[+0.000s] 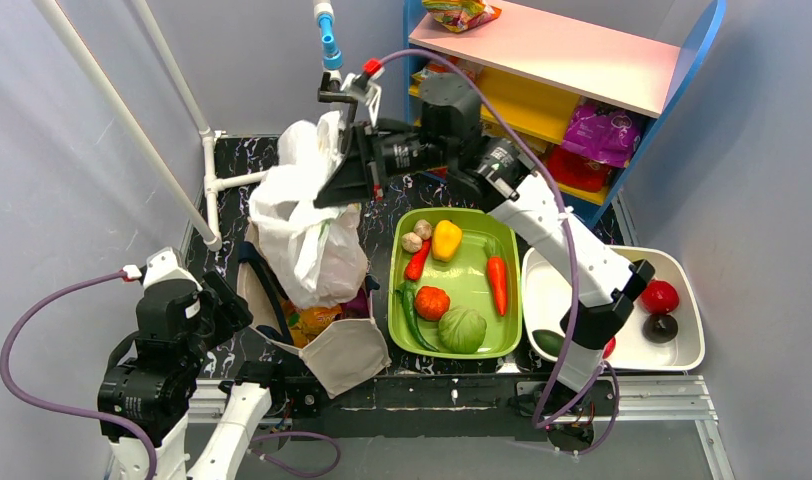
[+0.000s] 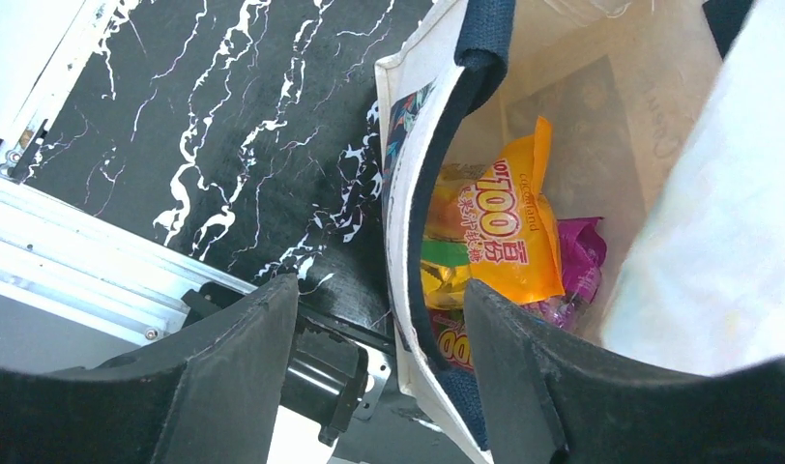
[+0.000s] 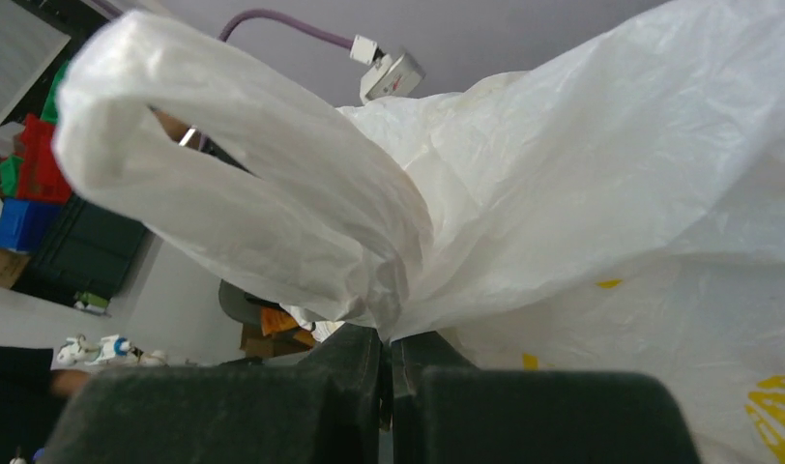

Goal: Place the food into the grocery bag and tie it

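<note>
Nearest, left gripper [image 2: 374, 304] part open, empty, poised at rim of canvas tote [image 2: 396, 193]. Inside tote: orange-yellow packet [image 2: 505, 232] and purple packet [image 2: 577, 256] — whether inside white film, cannot tell. Farther back, grocery bag [image 1: 307, 235] hoisted above tote, right gripper [image 3: 389, 353] pinched tight on plastic at base of loop handle [image 3: 224, 164]. Judgement: packets down low, fruit unseen, handles unknotted — tying left.

Grey walls [image 1: 42, 200] — black marbled tabletop [image 2: 176, 145], blue-framed shelf [image 1: 582, 55] behind.
</note>
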Robot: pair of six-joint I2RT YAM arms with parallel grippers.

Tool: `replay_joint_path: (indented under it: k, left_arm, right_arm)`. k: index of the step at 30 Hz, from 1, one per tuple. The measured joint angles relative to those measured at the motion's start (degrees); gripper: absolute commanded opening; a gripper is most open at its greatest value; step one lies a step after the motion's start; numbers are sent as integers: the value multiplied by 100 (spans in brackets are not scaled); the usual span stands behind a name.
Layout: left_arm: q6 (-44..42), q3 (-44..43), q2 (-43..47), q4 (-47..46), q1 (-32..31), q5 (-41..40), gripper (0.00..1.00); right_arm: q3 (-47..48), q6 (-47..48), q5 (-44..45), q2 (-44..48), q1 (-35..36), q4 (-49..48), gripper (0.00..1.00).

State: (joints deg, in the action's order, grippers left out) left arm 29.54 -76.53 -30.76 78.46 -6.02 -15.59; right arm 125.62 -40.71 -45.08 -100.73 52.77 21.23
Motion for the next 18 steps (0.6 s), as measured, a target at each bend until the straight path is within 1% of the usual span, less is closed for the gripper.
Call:
replay_joint_path:
  k: [5, 8, 14, 18]
  left_arm:
    - [15, 9, -90, -7, 0, -22, 62]
    - [35, 92, -125, -46, 0, -31, 60]
    - [122, 271, -136, -127, 0, -33, 54]
    - [192, 417, -136, -203, 0, -24, 50]
  right_arm:
    - [-87, 166, -304, -160, 372, 317, 1]
    - [-260, 199, -498, -175, 483, 437, 1]
    - [-1156, 219, -632, -98, 496, 531, 1]
    - [-1408, 234, -610, -107, 459, 933, 1]
